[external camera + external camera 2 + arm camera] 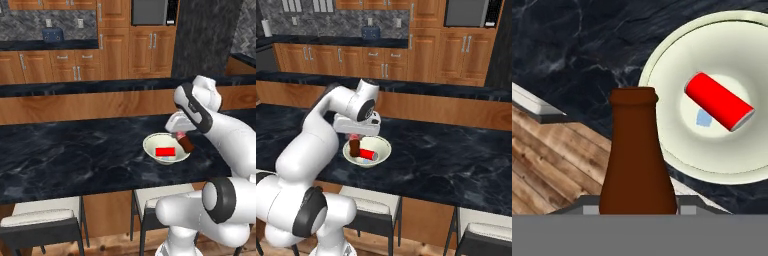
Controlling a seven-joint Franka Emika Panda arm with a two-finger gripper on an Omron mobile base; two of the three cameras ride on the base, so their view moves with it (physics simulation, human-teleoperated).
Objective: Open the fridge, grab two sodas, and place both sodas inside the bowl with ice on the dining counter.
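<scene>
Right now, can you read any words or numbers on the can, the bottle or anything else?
None can be read.
Red soda can, lying in the bowl: plain red, no lettering.
Brown cola bottle, held in the gripper: no words visible.
Microwave: any markings too small to read.

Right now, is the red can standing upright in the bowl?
No, the red can lies on its side in the bowl, beside a pale blue ice piece.
</scene>
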